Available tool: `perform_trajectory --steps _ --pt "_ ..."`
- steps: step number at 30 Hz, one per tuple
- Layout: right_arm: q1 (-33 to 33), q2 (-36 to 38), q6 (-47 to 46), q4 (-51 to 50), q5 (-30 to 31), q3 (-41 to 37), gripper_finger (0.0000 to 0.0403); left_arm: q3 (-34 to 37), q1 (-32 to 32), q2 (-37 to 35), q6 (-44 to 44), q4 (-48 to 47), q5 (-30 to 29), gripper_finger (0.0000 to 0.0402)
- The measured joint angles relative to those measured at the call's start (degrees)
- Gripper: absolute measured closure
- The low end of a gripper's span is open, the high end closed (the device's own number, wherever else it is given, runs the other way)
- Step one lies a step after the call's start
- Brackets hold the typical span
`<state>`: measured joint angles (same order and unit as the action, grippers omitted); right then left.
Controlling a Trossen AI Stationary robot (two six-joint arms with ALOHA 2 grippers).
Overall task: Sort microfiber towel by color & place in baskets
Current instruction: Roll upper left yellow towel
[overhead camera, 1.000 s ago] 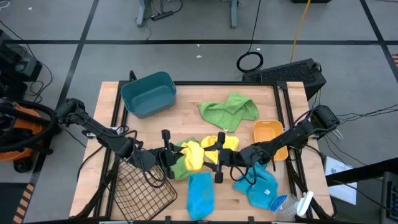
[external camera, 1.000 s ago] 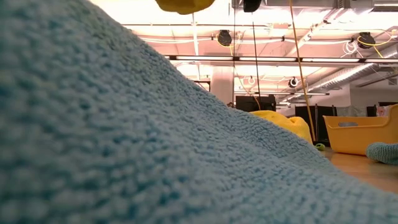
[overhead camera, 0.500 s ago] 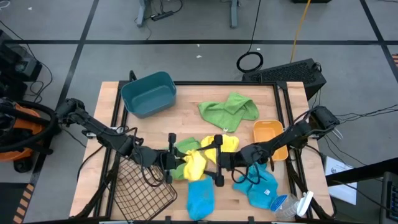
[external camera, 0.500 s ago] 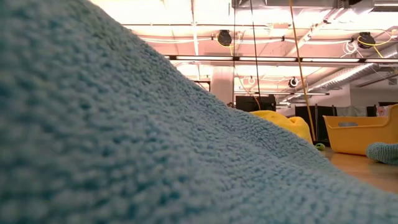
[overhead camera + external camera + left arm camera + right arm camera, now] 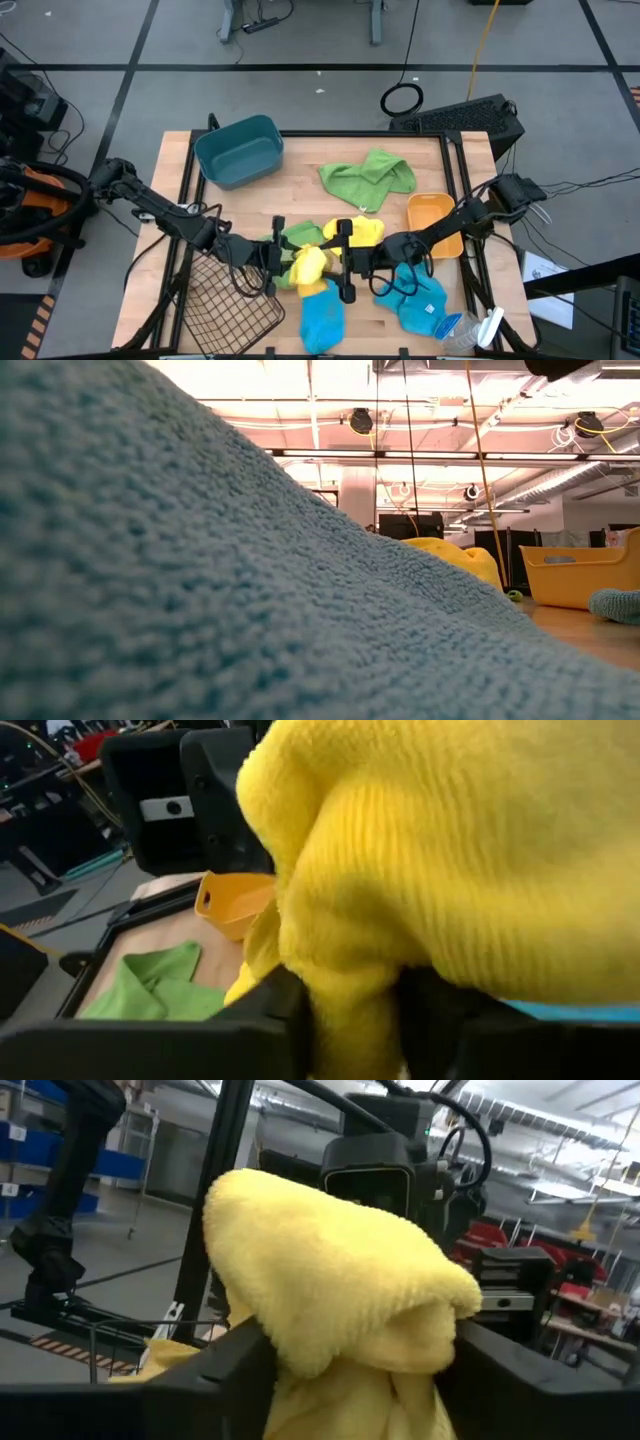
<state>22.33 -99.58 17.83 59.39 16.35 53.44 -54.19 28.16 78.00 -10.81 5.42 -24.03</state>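
My left gripper (image 5: 282,262) and my right gripper (image 5: 340,264) face each other at the table's middle, a bunched yellow towel (image 5: 308,266) between them. Both are shut on yellow cloth. Whether it is one towel or two, I cannot tell. More yellow cloth (image 5: 366,229) lies just behind the right gripper, beside a green towel (image 5: 298,237). Another green towel (image 5: 368,174) lies at the far middle. Two blue towels (image 5: 322,314) (image 5: 416,300) lie near the front edge. The teal bin (image 5: 240,150), the orange tub (image 5: 431,222) and the wire basket (image 5: 225,300) hold no towel. My left gripper pinches a bunched fold of the yellow towel (image 5: 352,990) between its two fingers, coming about level from the table's left. The cloth bulges out past the fingers. My right gripper pinches a bunched lump of yellow towel (image 5: 340,1315) between its two fingers, coming about level from the table's right. The cloth bulges above the fingers and more hangs below.
A clear bottle (image 5: 466,330) lies at the front right corner. In the low view a blue towel (image 5: 200,560) fills the foreground; the orange tub (image 5: 585,575) and some yellow cloth (image 5: 450,553) show behind it.
My left gripper has gone a little toward the table's near edge, and my right gripper a little toward the left, so they stand closer together. The yellow towel between them has bunched into a smaller lump.
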Motion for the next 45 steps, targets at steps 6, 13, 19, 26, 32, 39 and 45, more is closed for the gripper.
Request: perform_trajectory --steps 6,13,19,26,32,39,45 --pt "-0.35 0.01 -1.93 -5.6 -0.39 2.43 0.0279 0.0 0.13 0.0 1.5 -0.65 -0.04 0.018" --pt "-0.16 0.01 -1.41 -6.4 0.27 2.48 0.0391 0.0 2.06 -0.02 3.05 -4.56 -0.17 0.0126" --pt "0.26 0.01 -1.78 -6.38 3.46 2.48 0.0377 0.0 4.48 -0.92 3.06 -6.27 -5.21 0.0118" --pt "2.26 3.24 -1.93 -14.33 11.1 2.49 0.0394 0.0 7.95 -4.63 10.7 -17.46 -14.03 0.0118" --pt "5.09 4.72 -1.21 -19.11 26.47 2.48 0.0391 0.0 10.38 -6.92 15.64 -18.32 -22.41 0.0118" --pt "6.3 4.77 1.57 -15.07 36.13 2.48 0.039 -0.02 8.33 -4.99 12.48 -4.36 -27.97 0.0118" --pt "6.3 4.77 1.37 -14.66 36.16 2.48 0.039 0.0 6.15 1.73 1.55 6.87 -26.3 0.0118"
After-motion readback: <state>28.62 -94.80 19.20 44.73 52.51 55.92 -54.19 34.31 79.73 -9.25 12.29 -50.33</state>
